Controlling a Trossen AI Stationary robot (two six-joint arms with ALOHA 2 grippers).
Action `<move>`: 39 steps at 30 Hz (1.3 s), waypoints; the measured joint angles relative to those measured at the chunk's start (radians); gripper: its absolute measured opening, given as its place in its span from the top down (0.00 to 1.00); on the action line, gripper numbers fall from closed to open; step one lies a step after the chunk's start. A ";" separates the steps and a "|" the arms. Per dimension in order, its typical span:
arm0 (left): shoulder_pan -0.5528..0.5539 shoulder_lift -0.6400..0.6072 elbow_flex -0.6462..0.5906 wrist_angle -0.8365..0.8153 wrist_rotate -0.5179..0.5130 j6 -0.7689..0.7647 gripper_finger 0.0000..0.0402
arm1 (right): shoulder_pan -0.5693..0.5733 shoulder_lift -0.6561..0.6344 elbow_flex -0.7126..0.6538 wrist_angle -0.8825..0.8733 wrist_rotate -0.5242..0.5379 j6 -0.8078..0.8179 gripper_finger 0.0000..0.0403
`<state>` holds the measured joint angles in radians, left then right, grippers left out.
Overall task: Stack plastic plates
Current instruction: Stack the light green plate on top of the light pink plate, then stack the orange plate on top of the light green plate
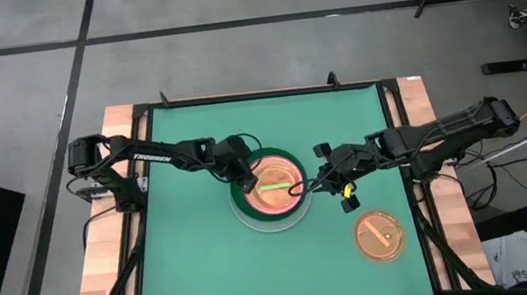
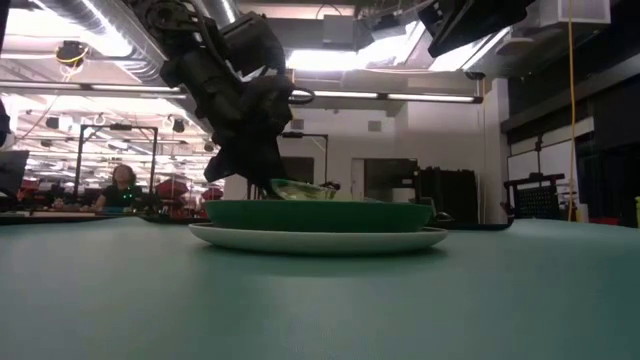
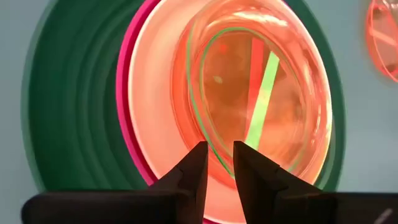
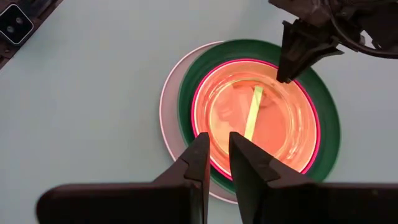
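The left gripper [image 1: 249,182] is hanging over the left edge of the stack of plates [image 1: 269,189] near the middle of the green counter [image 1: 198,266], its fingers [image 3: 193,174] nearly closed, with only a narrow gap between them, over the rim of the topmost plate; whether they are pinching that rim I cannot tell. That top piece is a small translucent green plate [image 3: 249,99] with a bright green stripe across it, and it is sitting tilted inside a glossy pink plate [image 4: 258,121] with a magenta edge. Beneath these, a dark green plate [image 2: 320,214] is resting on a wider pale plate [image 2: 320,239] that is lying flat on the counter. The right gripper [image 1: 326,178] is hovering just off the stack's right side, its fingers [image 4: 199,168] close together and holding nothing. A separate orange plate [image 1: 379,236] is lying well apart, toward the counter's front right corner.
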<state>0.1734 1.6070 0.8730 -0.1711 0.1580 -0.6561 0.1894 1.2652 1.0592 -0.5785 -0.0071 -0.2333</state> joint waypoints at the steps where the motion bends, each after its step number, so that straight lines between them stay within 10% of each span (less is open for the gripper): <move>1: 0.001 0.000 0.000 0.000 0.005 0.009 0.83 | 0.000 0.000 0.000 0.000 0.000 0.000 0.87; 24: -0.018 -0.022 0.000 -0.110 -0.043 0.234 0.82 | 0.000 0.000 0.000 0.000 0.000 0.000 0.87; 39: -0.041 -0.322 0.000 -0.102 -0.046 0.280 0.82 | 0.000 0.000 0.000 0.000 -0.003 0.000 0.87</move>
<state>0.1323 1.2850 0.8726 -0.2731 0.1116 -0.3760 0.1894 1.2655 1.0592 -0.5789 -0.0105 -0.2329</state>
